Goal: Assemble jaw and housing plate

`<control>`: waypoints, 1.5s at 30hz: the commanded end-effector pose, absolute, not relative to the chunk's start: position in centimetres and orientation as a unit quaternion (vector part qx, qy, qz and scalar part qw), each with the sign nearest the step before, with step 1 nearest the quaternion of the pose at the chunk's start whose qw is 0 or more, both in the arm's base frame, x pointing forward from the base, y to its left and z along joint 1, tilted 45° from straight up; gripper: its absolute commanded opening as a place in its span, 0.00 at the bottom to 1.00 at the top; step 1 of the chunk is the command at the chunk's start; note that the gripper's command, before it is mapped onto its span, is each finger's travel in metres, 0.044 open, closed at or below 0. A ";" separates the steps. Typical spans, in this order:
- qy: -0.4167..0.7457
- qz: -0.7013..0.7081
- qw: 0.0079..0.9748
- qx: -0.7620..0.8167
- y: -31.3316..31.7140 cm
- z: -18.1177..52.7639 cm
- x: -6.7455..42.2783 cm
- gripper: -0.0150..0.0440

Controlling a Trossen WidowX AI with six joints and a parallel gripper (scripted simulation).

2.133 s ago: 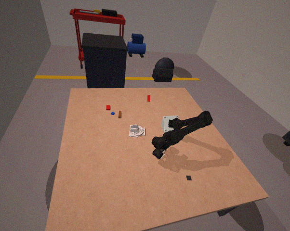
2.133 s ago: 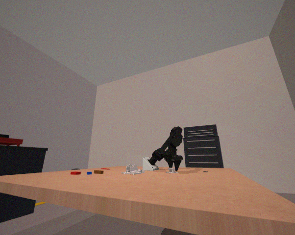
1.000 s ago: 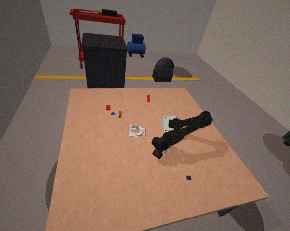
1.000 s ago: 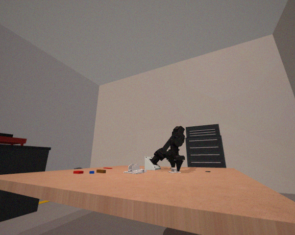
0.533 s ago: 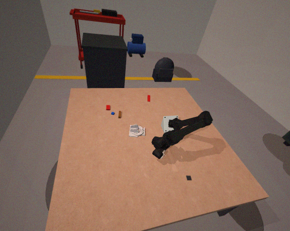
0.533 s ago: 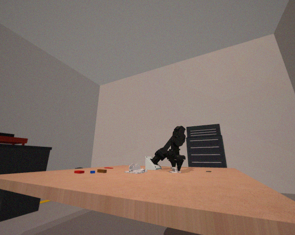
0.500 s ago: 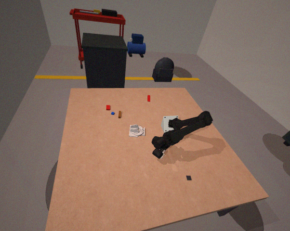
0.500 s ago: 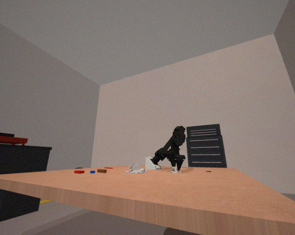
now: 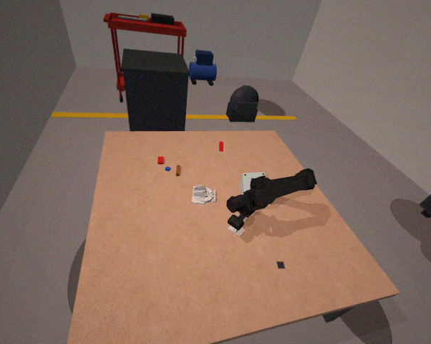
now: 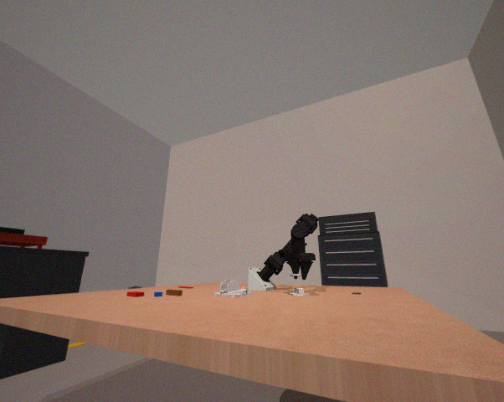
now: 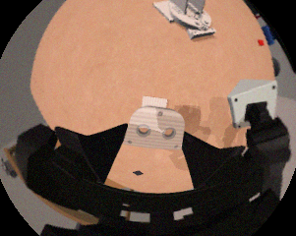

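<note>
The pale housing plate [image 11: 155,141] [image 10: 295,275], with two holes, is held flat between the black fingertips. My gripper [image 11: 153,130] [image 10: 300,277] is shut on its two side edges, fingers wide apart. It hangs above the small white stand [image 9: 236,231] [image 10: 299,292] [image 11: 154,102], clear of it. The white jaw assembly [image 9: 203,195] [image 10: 232,291] [image 11: 191,17] sits on the table away from the gripper, with grey upright jaw parts on it. Its pins and gear teeth are too small to tell, and so is whether each jaw is on its pin.
The arm's pale base [image 9: 246,180] [image 10: 256,281] [image 11: 258,90] stands near the assembly. Beyond the assembly lie a brown block [image 9: 177,170], a blue block [image 9: 167,168] and a red block [image 9: 160,160]. A red bar [image 9: 221,146] lies farther back. A dark square [image 9: 280,264] [image 11: 138,173] lies towards the front.
</note>
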State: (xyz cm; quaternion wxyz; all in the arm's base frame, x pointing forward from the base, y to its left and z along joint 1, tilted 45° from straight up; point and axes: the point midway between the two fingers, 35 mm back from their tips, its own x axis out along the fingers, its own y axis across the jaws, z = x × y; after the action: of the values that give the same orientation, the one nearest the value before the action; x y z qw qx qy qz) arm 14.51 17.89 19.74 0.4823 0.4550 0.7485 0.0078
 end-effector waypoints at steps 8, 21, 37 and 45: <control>0.748 0.011 0.480 0.458 16.4 21.5 14.6 0.85; 0.744 0.038 0.510 0.430 15.1 19.5 17.5 0.85; 0.740 0.079 0.543 0.390 12.7 16.5 21.0 0.85; 0.737 0.101 0.556 0.371 11.2 14.8 22.4 0.85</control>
State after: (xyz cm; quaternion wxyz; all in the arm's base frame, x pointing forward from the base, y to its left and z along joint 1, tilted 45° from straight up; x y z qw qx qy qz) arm 21.85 11.82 15.50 0.5503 0.3783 0.7384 0.0945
